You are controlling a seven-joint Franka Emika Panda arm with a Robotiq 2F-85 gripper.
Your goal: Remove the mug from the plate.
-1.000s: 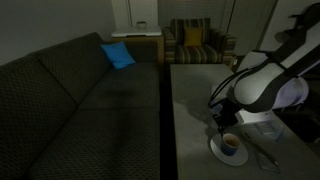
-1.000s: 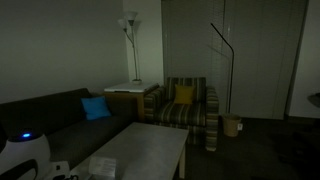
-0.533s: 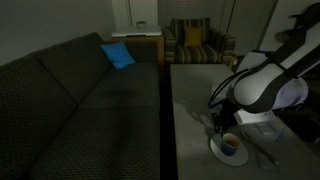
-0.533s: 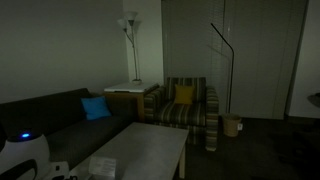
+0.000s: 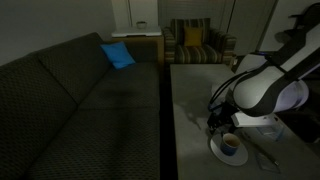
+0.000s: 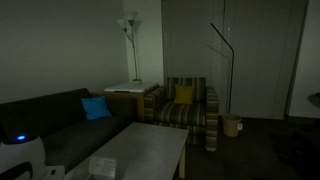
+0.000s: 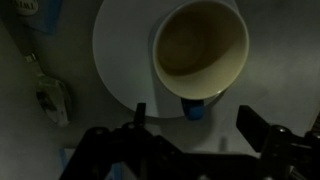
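Note:
The mug (image 7: 200, 45), pale-rimmed with a brownish inside, stands upright on the white plate (image 7: 120, 50), off to one side of it. Its blue handle (image 7: 195, 108) points toward my gripper (image 7: 197, 120). The gripper is open, its two dark fingers (image 7: 255, 125) spread wide on either side of the handle and touching nothing. In an exterior view the gripper (image 5: 221, 125) hangs just above and beside the mug (image 5: 231, 146), which sits on the plate (image 5: 215, 152) near the table's front edge.
The grey table (image 5: 190, 100) has a dark sofa (image 5: 80, 100) along one side. A pale box (image 5: 262, 122) lies under the arm. A small flat item (image 7: 50, 100) lies beside the plate. A striped armchair (image 6: 185, 108) and a floor lamp (image 6: 128, 25) stand behind.
The jaws have gone from shut to wide open. The arm has shifted only slightly, and the mug stays on the plate.

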